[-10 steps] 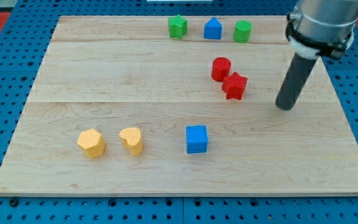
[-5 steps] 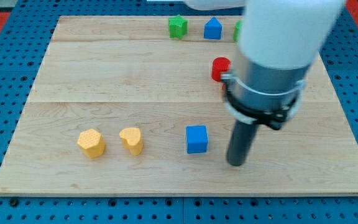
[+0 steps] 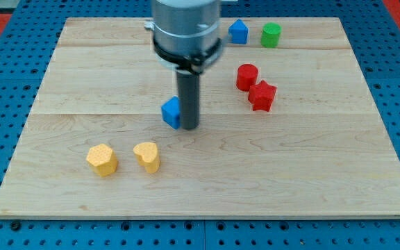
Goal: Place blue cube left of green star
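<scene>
Tip (image 3: 188, 128) pressed against blue cube (image 3: 171, 112)
Cube at tip's 9 o'clock; light, rigid, likely slides easily; push its flat face squarely.

A single camera looks down at a slant from beyond the near edge of the wooden counter (image 3: 82, 69), taking in the whole board with blue pegboard around it. The arm enters at the frame's top centre, nearest the lens, cropped above.
</scene>
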Tool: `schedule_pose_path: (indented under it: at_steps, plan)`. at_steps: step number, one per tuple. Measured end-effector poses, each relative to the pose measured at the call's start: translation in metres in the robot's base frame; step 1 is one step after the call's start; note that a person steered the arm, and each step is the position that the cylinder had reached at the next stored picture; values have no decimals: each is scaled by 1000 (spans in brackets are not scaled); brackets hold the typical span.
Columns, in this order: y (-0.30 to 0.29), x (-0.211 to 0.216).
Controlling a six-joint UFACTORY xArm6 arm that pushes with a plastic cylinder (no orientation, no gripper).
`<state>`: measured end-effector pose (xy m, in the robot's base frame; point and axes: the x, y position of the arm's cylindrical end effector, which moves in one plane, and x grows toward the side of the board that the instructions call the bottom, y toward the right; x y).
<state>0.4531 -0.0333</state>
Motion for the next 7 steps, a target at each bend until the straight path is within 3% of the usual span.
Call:
schedule_pose_path:
  at_steps: [2,4,6,7]
  plan:
    - [-97,-49]
    - [-108,-126]
    - [-161,-135]
    - [-133,-140]
